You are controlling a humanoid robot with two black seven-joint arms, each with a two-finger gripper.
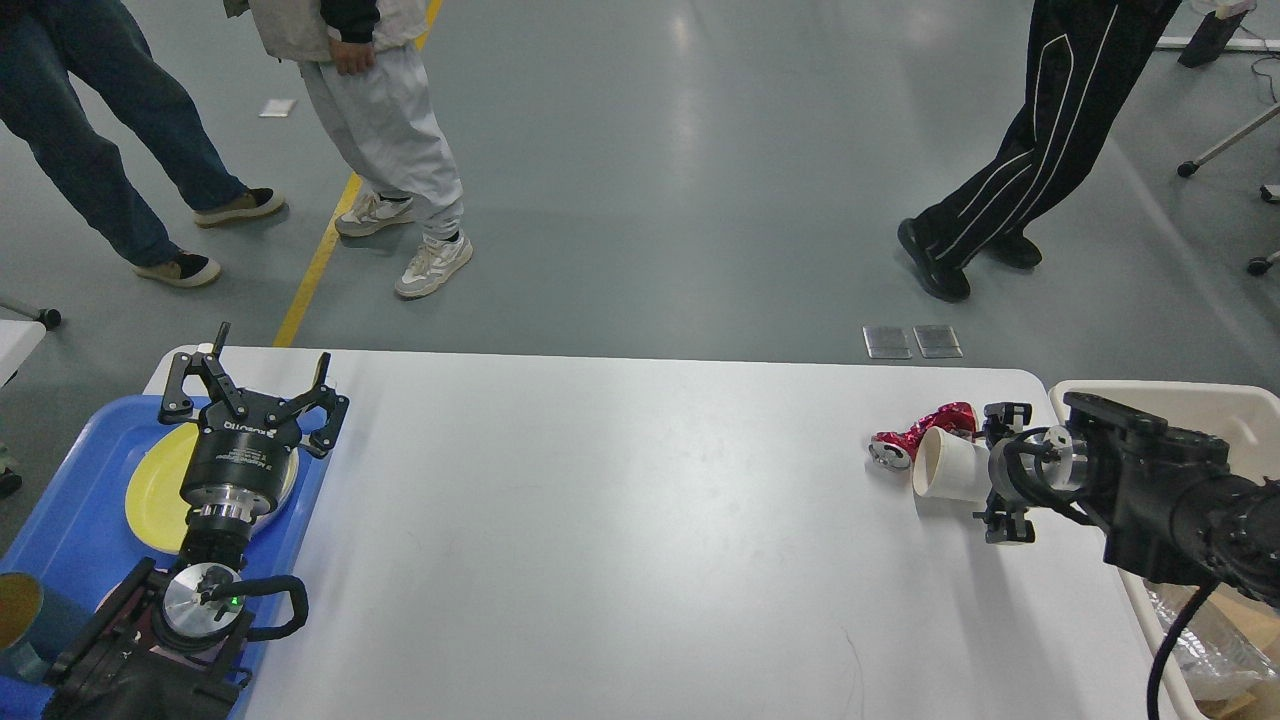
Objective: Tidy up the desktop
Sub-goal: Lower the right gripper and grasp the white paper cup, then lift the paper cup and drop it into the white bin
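The desk (620,520), a wide white top with rounded corners, fills the lower part of the head view and lies beneath both arms.

The left gripper (252,385) hangs over the desk's far-left corner, above a blue tray (70,540) that holds a yellow plate (150,490). Its jaws are spread wide with nothing between them, their tips pointing toward the far edge of the desk. A dark cup with a golden inside (20,615) stands at the tray's near-left edge, partly cut off by the picture's border.

The right gripper (1000,485) reaches in from the right, low over the right end of the desk. Its jaws sit on either side of a white paper cup (950,465) lying on its side with its open mouth facing left; they appear wide open around the cup's base. Just beyond the cup, touching or nearly touching it, a crushed red drink can (925,425) rests on the desk. A beige bin (1150,395) stands at the right edge, behind the arm.

People's legs stand on the grey floor (650,200) beyond the desk.
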